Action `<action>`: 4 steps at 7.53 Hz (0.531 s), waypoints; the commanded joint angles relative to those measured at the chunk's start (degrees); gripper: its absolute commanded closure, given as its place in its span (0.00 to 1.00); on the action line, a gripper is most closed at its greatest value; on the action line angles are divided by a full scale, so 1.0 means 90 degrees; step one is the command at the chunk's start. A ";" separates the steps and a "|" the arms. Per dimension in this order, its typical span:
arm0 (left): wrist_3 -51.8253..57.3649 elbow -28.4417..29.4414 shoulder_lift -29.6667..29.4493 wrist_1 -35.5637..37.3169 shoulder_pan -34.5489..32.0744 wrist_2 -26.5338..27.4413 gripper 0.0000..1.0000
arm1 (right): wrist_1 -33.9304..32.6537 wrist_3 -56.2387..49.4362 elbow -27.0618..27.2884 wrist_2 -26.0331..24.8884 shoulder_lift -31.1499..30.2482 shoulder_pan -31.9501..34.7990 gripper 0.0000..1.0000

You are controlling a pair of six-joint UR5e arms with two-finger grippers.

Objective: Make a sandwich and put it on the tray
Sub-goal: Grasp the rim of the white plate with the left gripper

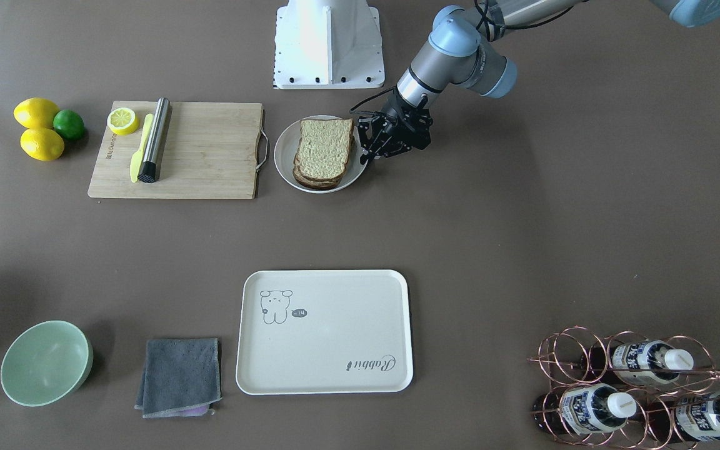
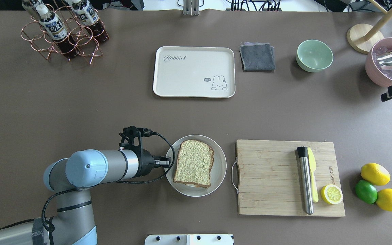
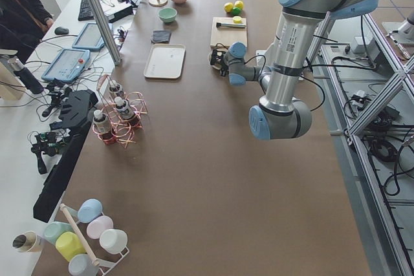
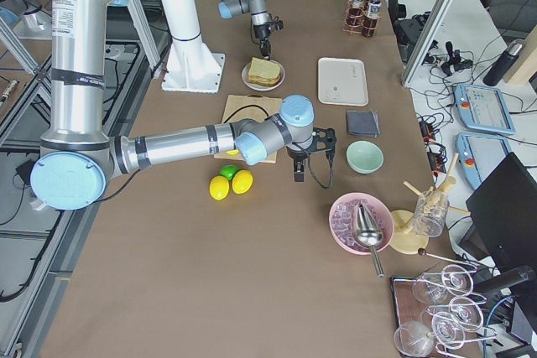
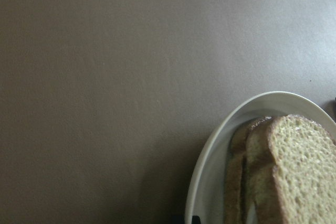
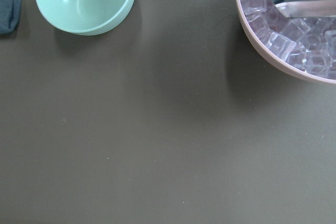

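Observation:
The sandwich [image 1: 324, 150] lies on a round light-grey plate [image 1: 284, 156] near the robot's side of the table. It is a stack of speckled bread slices, and a bit of white egg shows at its near edge in the overhead view [image 2: 191, 185]. My left gripper [image 1: 367, 159] is at the plate's rim beside the bread. In the left wrist view its tips sit close together on the rim [image 5: 210, 171]. The cream tray [image 1: 335, 337] with "Rabbit" script lies bare across the table. My right gripper [image 4: 306, 161] hangs over the table near the green bowl; I cannot tell whether it is open or shut.
A wooden cutting board [image 2: 271, 177] with a metal rod, a yellow knife and half a lemon lies right of the plate. Lemons and a lime [image 2: 366, 191] lie beyond it. A grey cloth [image 2: 256, 56], green bowl [image 2: 314, 55], pink ice bowl [image 2: 374, 68] and bottle rack [image 2: 63, 34] stand at the far side.

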 commanded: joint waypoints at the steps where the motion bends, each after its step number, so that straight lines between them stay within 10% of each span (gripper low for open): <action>1: -0.0012 -0.0071 -0.0012 0.0010 -0.0342 -0.0532 1.00 | 0.0000 -0.0003 0.0001 0.0002 0.0012 0.0000 0.00; 4: -0.0292 -0.0159 -0.0138 0.0010 -0.0608 -0.0967 1.00 | 0.0000 -0.0022 0.0001 -0.0007 0.0032 0.0010 0.00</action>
